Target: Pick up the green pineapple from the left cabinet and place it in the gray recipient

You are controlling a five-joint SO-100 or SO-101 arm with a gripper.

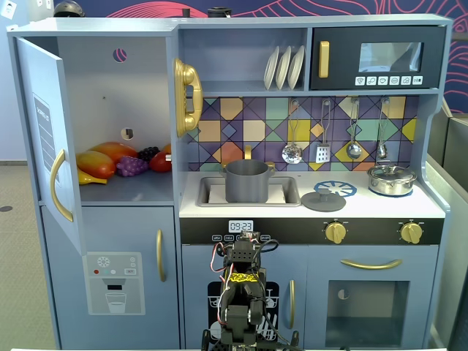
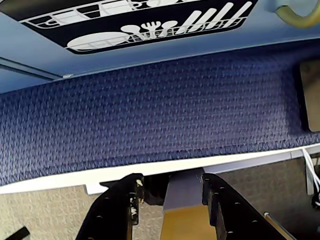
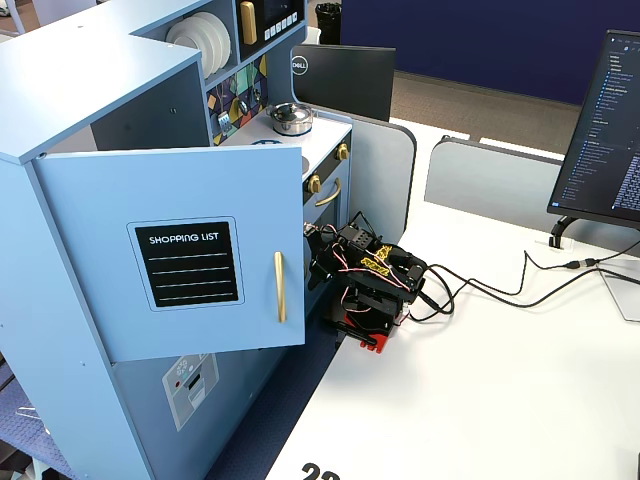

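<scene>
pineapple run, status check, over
End effector open, empty, arm folded low. Left cabinet door open; fruit pile inside, green pineapple not visible. Gray recipient in sink.

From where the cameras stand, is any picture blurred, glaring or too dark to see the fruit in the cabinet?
In a fixed view the cabinet is evenly lit and sharp; the fruit pile shows, but no green pineapple is clear, and the microwave window has slight glare. In the wrist view the gripper is dark and soft. In a fixed view the open door hides the fruit.
</scene>
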